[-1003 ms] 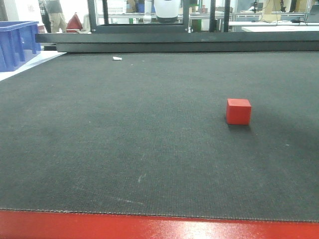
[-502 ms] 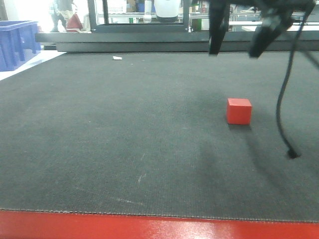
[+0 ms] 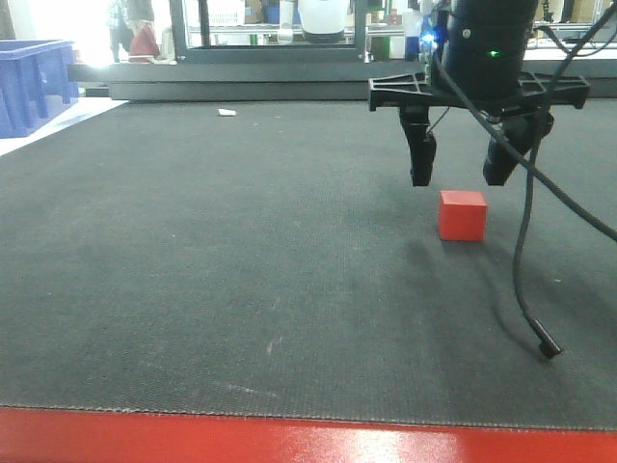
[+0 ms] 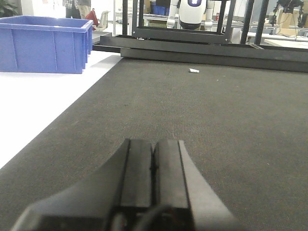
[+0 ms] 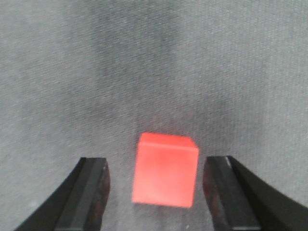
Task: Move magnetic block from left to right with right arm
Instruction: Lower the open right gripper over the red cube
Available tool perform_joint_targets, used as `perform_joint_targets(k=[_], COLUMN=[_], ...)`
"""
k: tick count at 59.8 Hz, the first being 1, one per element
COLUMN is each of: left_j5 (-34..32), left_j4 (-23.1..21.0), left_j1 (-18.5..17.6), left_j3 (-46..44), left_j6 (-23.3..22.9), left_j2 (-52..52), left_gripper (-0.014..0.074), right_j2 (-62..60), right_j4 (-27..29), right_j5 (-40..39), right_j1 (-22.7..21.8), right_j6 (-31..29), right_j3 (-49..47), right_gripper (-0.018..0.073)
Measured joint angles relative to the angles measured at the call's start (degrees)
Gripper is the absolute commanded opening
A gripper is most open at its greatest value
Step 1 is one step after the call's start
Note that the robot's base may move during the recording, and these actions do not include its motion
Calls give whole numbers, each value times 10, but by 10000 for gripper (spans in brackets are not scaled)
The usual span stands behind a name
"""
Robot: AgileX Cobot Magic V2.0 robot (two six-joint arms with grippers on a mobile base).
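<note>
A blue plastic crate stands at far left, beside the dark grey felt-topped bench. The black left claw lies low over the felt, its fingers pressed together. Right of centre the small matte red magnetic block sits flat on the felt. The black right claw hovers just above it, spread wide, one finger either side, touching neither face. A black cable dangles further right

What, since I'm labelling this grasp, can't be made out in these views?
Right wrist view: rear parts of the right hand's fingers are cut off by the bottom edge; the red cube is blurred.
Front view: white scrap on the mat, too small to identify.
Left wrist view: cube out of frame; base of the left hand blurred.
</note>
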Motion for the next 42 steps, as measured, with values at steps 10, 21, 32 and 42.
perform_joint_targets(k=[10, 21, 32, 42], left_j5=[0, 0, 0, 0], left_j4=[0, 0, 0, 0], left_j1=[0, 0, 0, 0], left_j3=[0, 0, 0, 0], left_j6=[0, 0, 0, 0], left_j2=[0, 0, 0, 0], left_gripper=[-116, -115, -116, -116], right_j2=[14, 33, 38, 38], right_j4=[1, 16, 23, 24], right_j5=[0, 0, 0, 0], right_j1=[-7, -8, -8, -8], right_j6=[0, 0, 0, -12], right_j3=[-1, -1, -1, -1], right_gripper=[519, 485, 298, 256])
